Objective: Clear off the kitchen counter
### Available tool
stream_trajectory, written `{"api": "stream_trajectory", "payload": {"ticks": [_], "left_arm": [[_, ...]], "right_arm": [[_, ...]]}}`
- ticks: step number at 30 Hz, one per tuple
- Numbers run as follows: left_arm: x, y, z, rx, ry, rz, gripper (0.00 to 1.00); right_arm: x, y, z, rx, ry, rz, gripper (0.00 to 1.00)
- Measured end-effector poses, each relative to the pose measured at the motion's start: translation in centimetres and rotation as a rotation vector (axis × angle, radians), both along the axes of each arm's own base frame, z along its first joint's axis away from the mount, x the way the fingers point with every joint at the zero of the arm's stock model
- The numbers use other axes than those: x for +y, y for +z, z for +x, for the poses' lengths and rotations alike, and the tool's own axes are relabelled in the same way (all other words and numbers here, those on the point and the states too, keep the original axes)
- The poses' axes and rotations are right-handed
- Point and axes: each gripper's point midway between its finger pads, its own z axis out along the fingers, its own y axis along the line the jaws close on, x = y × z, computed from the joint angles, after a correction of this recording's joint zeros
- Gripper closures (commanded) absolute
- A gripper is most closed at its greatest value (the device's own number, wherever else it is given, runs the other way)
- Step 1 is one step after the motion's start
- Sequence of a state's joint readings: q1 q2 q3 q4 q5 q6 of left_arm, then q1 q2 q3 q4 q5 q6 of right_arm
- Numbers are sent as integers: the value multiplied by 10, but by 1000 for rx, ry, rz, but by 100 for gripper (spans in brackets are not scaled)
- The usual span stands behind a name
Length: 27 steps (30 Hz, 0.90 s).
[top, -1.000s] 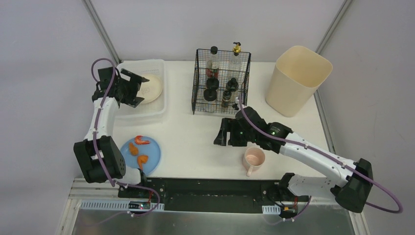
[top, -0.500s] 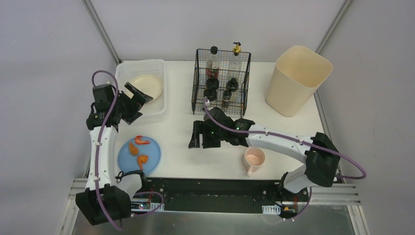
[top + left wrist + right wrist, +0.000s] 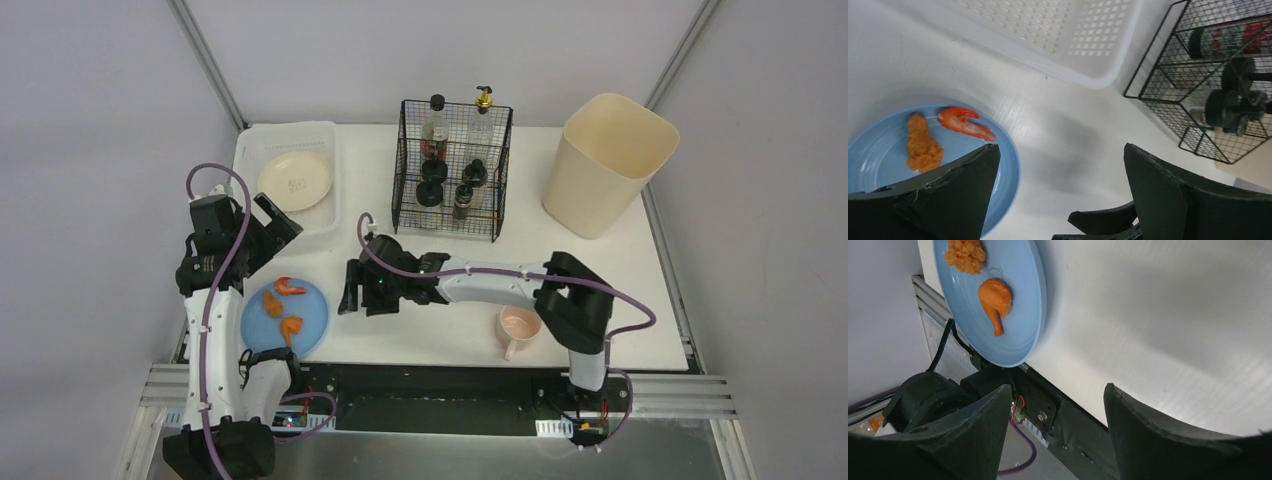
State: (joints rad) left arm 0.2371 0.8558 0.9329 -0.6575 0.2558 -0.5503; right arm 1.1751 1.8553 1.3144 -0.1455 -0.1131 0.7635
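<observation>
We see the white table filling the middle of the top view. Our left gripper is wide open and holds nothing. It hangs at the left, between the white tray and the blue plate with a shrimp on it. Our right gripper is open too and empty, just right of that plate. A pink mug sits at the lower right.

We see bright, even light from above, soft grey shadows and faint glare on the counter.
</observation>
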Motion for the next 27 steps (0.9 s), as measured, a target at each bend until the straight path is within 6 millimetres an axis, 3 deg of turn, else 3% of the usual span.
{"api": "stream_trajectory", "payload": {"ticks": [5, 11, 18, 23, 27], "left_arm": [[14, -13, -11, 50, 38, 81, 1], [24, -12, -15, 46, 74, 131, 1], [26, -12, -16, 47, 76, 145, 1], [26, -15, -17, 55, 75, 144, 1], [26, -15, -17, 54, 75, 144, 1]], "right_arm": [[30, -19, -5, 15, -3, 3, 34], [56, -35, 1, 8, -35, 14, 40], [64, -61, 12, 11, -102, -8, 45], [78, -61, 19, 4, -122, 27, 47], [88, -62, 18, 4, -121, 45, 57]]}}
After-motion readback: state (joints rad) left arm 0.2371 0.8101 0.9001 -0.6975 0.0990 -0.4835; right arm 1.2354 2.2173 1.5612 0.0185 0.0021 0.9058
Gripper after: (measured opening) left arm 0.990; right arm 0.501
